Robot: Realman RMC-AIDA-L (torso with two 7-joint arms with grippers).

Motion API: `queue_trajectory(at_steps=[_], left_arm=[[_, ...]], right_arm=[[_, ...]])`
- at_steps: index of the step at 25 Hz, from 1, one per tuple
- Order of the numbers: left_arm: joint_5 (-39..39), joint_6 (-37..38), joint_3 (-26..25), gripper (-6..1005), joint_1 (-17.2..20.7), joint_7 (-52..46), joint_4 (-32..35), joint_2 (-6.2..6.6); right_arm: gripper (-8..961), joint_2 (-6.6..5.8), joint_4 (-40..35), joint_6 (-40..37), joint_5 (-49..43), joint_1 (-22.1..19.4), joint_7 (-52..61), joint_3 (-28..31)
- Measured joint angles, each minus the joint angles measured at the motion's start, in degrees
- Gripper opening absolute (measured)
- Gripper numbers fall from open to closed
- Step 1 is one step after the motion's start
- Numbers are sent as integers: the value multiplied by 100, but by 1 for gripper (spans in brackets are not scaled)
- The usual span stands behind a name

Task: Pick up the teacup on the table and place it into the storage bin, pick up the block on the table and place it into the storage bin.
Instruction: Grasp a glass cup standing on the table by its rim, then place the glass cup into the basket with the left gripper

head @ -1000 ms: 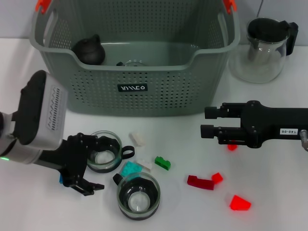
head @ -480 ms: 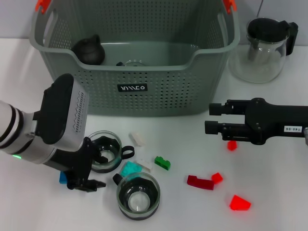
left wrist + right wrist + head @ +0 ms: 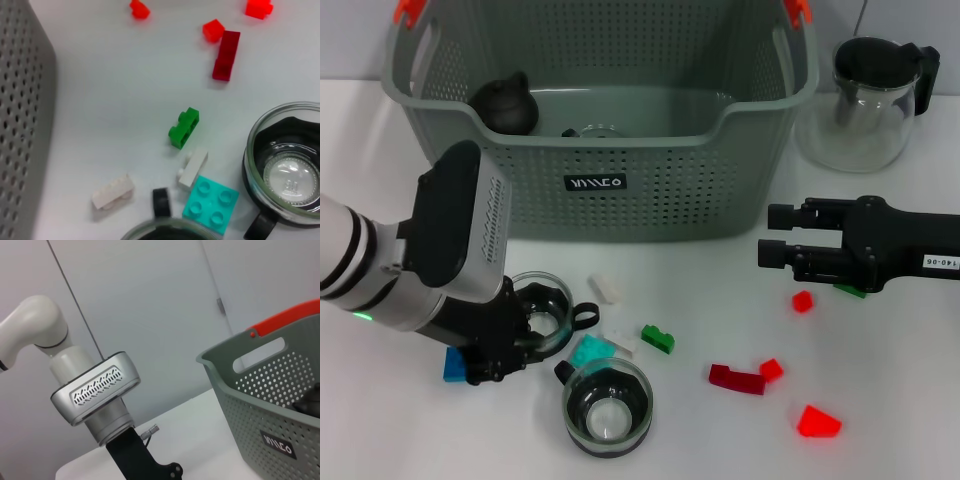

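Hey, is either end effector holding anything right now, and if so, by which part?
Right end effector holds nothing. Left end effector is down at the far teacup; a grip cannot be told.

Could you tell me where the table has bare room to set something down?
Bare table lies between the storage bin front and the red blocks, left of the right gripper. It is crowded around the two glass teacups, the small blocks and the left gripper.

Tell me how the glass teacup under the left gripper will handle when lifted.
The teacup looks like smooth glass, so probably slippery and breakable if squeezed hard. Its side handle may make it swing off-centre. The left gripper sits at its rim.
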Motion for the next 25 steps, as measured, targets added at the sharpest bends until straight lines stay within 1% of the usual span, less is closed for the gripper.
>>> queue_trajectory(at_steps=[6,10,18,25], left_arm=[[126,-76,150,143,-30,-170,-22,-6],[113,-57,130,104,-81,-440,20,9],[120,-1,105,75,-163,-838,103,15],[137,344,-150,52,-337,-1261,159,20]], right_arm=[[663,0,0,-22,3,-48,-30,36],[664,-1,0,-31,5,-72,-43,43],[663,-18,0,-32,0,-82,-100,43],[663,-58,0,-29,-1,-92,-108,55]])
